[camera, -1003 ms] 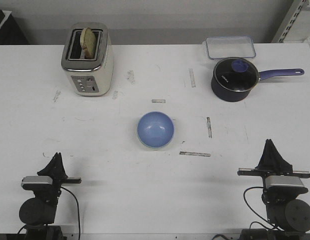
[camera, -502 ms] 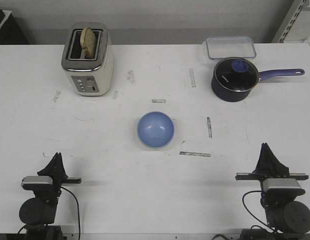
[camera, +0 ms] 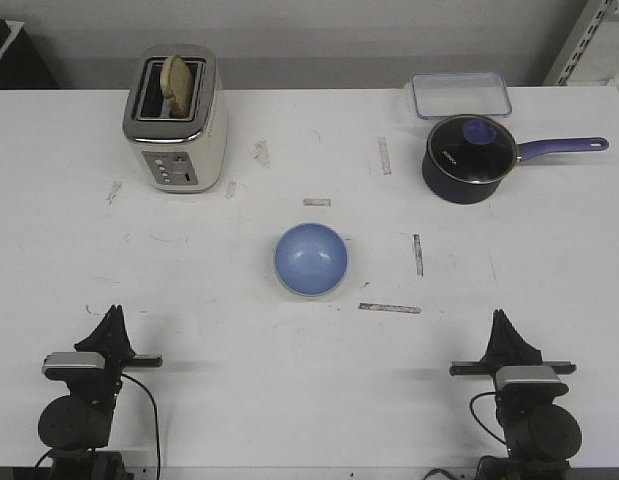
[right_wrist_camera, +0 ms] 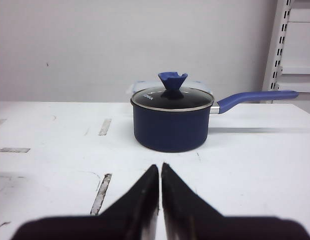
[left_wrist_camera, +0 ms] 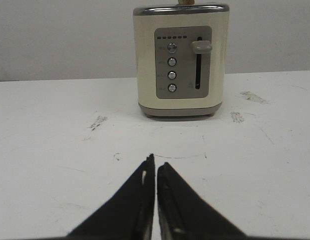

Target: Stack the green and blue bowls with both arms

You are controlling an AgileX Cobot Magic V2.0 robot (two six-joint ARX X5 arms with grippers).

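Two bowls nested at table centre; both arms parked at the near edge.

Blue bowl [camera: 310,260] sits inside a pale rim that I take for the green bowl [camera: 289,287], only a sliver of it showing, so the stack reads as done. Over the last second the right gripper [camera: 501,322] has moved almost straight down; the left gripper [camera: 112,314] has not moved. Both sets of jaws are pressed together with nothing between them, as the wrist views confirm (left [left_wrist_camera: 155,165], right [right_wrist_camera: 160,167]). Toaster [camera: 175,118] far left and saucepan [camera: 471,157] far right are untouched. Judgement: retreat to rest, task complete.
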